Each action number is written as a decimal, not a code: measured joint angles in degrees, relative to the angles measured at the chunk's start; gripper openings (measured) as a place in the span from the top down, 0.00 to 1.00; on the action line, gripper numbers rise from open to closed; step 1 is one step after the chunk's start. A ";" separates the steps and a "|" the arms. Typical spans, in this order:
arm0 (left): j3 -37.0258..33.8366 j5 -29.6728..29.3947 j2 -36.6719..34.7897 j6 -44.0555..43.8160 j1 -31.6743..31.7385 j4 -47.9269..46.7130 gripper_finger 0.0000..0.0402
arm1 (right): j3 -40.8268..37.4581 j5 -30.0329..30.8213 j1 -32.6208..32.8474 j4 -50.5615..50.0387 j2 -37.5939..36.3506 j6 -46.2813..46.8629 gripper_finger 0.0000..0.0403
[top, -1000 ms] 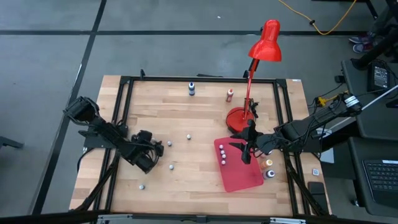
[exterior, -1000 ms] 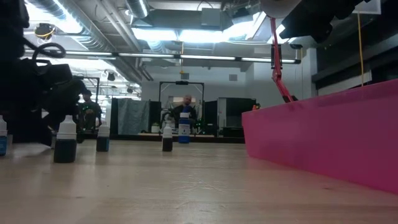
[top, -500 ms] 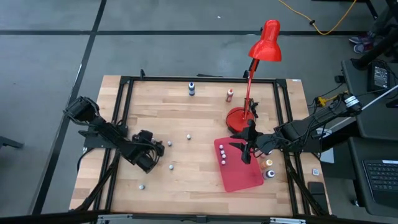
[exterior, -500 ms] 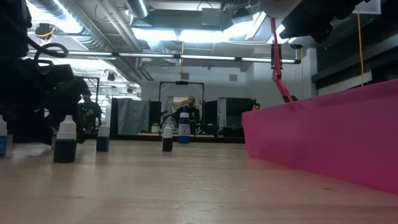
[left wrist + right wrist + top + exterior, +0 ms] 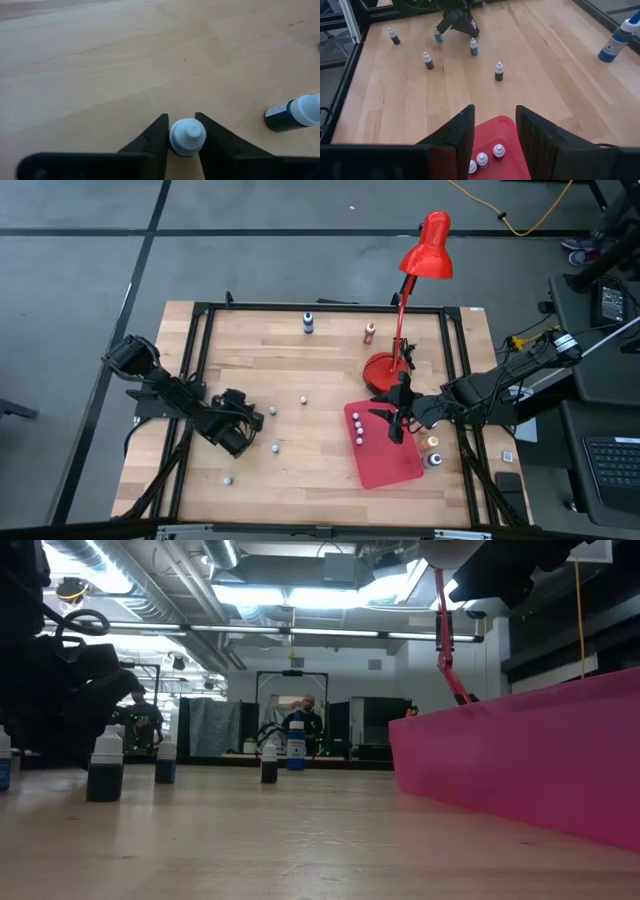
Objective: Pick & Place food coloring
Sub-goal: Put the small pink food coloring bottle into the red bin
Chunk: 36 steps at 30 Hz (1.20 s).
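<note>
1. Four food coloring bottles [image 5: 484,159] stand on the red tray [image 5: 388,459], as I count them.
2. Right gripper [image 5: 391,423] hovers over that tray, fingers spread, empty.
3. Left gripper [image 5: 181,142], well left of the tray, pinches one white-capped bottle [image 5: 187,136].
4. I see loose bottles [image 5: 499,71] on the wood between.

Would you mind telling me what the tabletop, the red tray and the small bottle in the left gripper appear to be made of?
Tabletop: pale wood, matt, with visible grain and plank seams.
Red tray: probably thin plastic or silicone; with raised sides, uniform, smooth.
Bottle between the left gripper's fingers: likely plastic, with a pale moulded cap of soft sheen; its body is hidden.
</note>
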 joint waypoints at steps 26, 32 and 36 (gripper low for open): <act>4.11 -2.89 -0.59 13.90 -4.66 -0.01 0.84 | 0.00 0.56 0.01 -3.03 0.02 -0.10 0.64; 4.11 -2.13 -0.65 10.35 -4.66 -0.04 0.84 | 0.00 0.59 0.01 -2.28 0.02 1.52 0.64; 4.11 0.47 -1.89 9.51 -4.66 -0.01 0.84 | 0.02 3.64 0.02 -1.16 0.02 3.50 0.64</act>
